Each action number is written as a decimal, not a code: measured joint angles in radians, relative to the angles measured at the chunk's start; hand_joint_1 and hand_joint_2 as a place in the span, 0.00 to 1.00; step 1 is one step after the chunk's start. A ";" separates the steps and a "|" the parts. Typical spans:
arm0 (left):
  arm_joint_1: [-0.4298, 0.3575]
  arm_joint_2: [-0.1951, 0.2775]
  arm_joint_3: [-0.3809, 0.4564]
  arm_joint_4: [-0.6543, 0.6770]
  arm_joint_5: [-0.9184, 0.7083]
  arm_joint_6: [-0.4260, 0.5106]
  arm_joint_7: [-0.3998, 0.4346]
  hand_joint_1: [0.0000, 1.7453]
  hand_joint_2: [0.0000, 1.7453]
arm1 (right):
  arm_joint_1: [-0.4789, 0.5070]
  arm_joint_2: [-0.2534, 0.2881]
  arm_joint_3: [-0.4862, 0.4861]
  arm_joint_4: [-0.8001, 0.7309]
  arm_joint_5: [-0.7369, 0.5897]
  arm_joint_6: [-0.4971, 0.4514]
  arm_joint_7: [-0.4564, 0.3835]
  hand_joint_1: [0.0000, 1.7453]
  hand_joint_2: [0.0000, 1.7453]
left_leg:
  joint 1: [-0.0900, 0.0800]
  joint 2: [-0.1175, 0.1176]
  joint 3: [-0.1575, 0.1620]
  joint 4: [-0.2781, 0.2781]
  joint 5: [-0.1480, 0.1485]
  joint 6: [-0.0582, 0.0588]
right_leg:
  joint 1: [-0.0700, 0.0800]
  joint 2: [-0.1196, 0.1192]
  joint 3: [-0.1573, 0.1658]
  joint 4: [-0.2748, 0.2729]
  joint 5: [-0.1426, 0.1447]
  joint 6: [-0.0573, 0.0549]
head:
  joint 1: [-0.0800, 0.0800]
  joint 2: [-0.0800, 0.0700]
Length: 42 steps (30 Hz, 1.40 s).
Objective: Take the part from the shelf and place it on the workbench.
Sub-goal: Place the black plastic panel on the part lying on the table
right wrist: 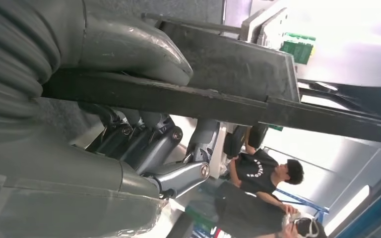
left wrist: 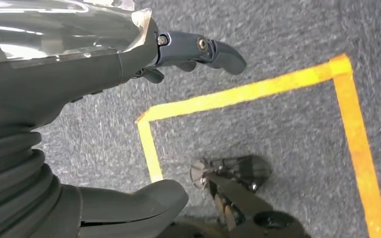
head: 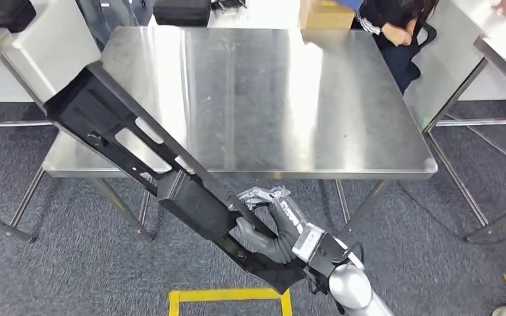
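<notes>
Off to my left, my left robot hand (left wrist: pixel 188 52) hangs at my side above the grey carpet and its yellow floor tape (left wrist: pixel 258 89), fingers loosely apart and holding nothing. The part (head: pixel 165 174), a long black slotted frame, runs up and away to the left from my right robot hand (head: pixel 270 227); its far end overlaps the near-left corner of the steel surface (head: pixel 290 99), though I cannot tell whether it rests there or hangs just above. My right robot hand grips the part near its lower end, thumb on one face and fingers wrapped under the other, as the right wrist view shows. I judge the fetching done and the carry nearly over: this is the placing step. Next I need to bring the held end forward past the near edge, level the frame, and lay it flat before letting go. Beyond the surface, to the right, a person (head: pixel 395 26) sits.
</notes>
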 joint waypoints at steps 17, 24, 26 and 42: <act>-0.013 -0.008 0.000 0.002 -0.004 0.000 0.003 0.00 1.00 | -0.021 0.002 0.024 0.041 0.003 -0.004 0.003 1.00 1.00 | 0.003 0.001 0.038 0.263 -0.132 -0.045 | 0.005 -0.002 -0.049 -0.120 0.081 -0.067 | -0.001 0.000; 0.003 0.001 -0.002 0.004 -0.016 -0.002 0.006 0.00 1.00 | -0.017 0.002 0.031 0.051 0.032 -0.044 0.007 1.00 1.00 | -0.001 0.008 -0.080 0.073 -0.054 -0.034 | 0.008 0.013 0.041 -0.121 -0.008 -0.052 | -0.001 0.000; 0.003 0.002 -0.002 0.004 -0.017 -0.002 0.005 0.00 1.00 | -0.019 0.001 0.036 0.055 0.047 -0.055 0.010 1.00 1.00 | -0.007 0.008 -0.063 0.039 0.019 -0.024 | 0.012 0.014 0.059 -0.122 -0.022 -0.035 | 0.000 0.000; -0.006 -0.002 -0.005 0.004 -0.027 0.013 0.004 0.00 1.00 | -0.039 -0.009 0.066 0.085 0.113 -0.084 0.040 1.00 1.00 | -0.006 -0.012 0.119 -0.004 -0.101 -0.025 | 0.008 -0.008 -0.123 -0.112 0.126 -0.009 | 0.003 0.000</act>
